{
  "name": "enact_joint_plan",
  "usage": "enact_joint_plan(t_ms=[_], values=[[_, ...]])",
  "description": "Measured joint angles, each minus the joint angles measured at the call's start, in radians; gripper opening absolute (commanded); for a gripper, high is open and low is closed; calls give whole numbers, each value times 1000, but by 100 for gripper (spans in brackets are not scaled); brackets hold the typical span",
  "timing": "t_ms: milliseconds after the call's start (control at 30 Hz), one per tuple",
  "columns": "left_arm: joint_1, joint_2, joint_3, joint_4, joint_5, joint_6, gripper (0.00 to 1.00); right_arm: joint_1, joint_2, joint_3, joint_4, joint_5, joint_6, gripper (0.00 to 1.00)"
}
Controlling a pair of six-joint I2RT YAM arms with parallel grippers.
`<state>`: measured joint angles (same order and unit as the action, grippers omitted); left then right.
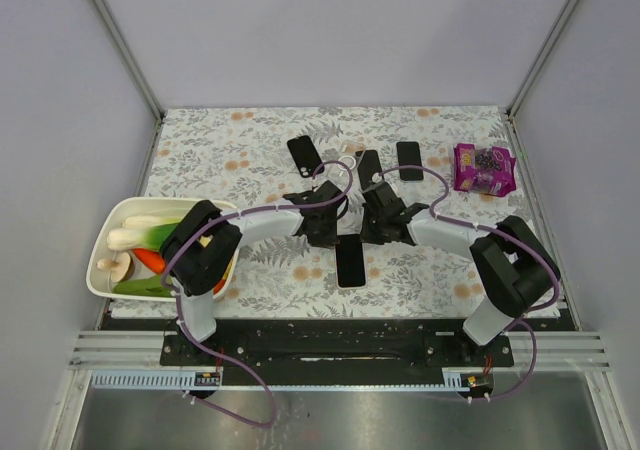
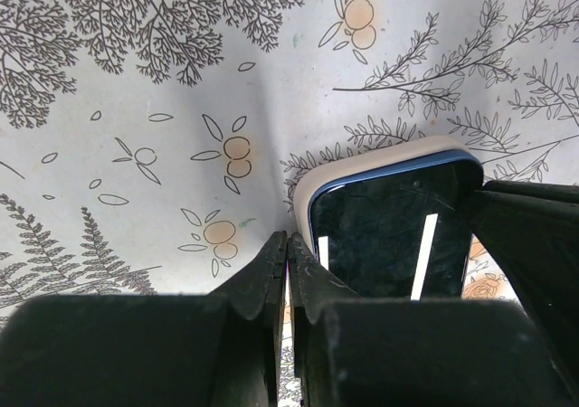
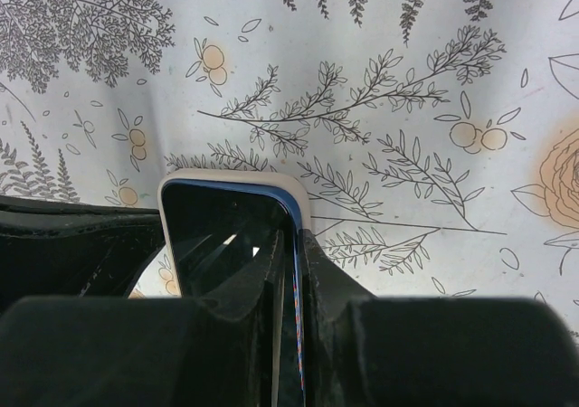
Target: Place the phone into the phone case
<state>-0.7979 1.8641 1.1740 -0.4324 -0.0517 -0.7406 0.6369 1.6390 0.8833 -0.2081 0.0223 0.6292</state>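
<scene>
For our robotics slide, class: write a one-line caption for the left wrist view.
Shut left gripper beside a phone lying in a white case on a floral tablecloth.

The phone point(image 3: 222, 235) is black, blue-edged; the phone case point(image 3: 226, 175) cream. The bench point(image 1: 230, 150) is white with grey ferns, orange blossoms.

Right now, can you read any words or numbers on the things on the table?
Purple crinkly snack packet: yellow print, too small and blurred to read.
Black phone in the white case: dark screen, no text.
Nothing else carries readable writing.
</scene>
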Motion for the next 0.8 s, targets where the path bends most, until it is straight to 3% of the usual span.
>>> enact_joint_plan(t_ms=[433,800], values=[[16,10,16,-14,22,0,8,96,67,97,-127,195,42,2],[55,14,15,19,47,-1,8,134,140,195,-246,267,48,0]])
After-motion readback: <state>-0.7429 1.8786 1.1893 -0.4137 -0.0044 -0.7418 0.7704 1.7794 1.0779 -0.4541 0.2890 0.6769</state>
